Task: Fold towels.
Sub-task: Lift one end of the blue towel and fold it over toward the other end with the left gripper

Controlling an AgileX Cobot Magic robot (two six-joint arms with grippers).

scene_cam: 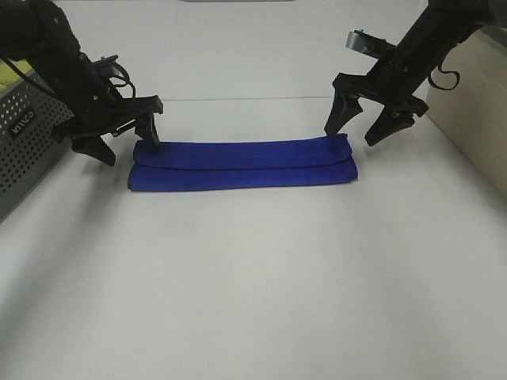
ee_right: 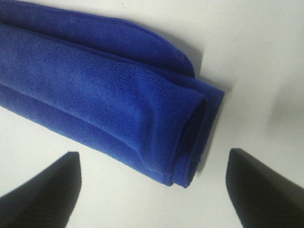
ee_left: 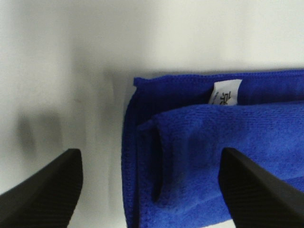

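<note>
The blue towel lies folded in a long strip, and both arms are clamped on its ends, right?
Not quite. The towel lies folded in a long strip, but both arms' jaws stand open at its ends, gripping nothing; both wrist views show it.

in the left wrist view we see only one end of the blue towel (ee_left: 190, 156). the rest runs past the frame edge, and the print on its white label (ee_left: 226, 92) is too blurred for us to read. the left gripper (ee_left: 149, 152) shows just two dark fingertips (ee_left: 45, 194), cut off at the edge, and so does the right gripper (ee_right: 152, 154). from above, the grey perforated box (scene_cam: 24, 150) is cropped by the picture's left edge, and its lettering (scene_cam: 22, 122) is too small to make out.
</note>
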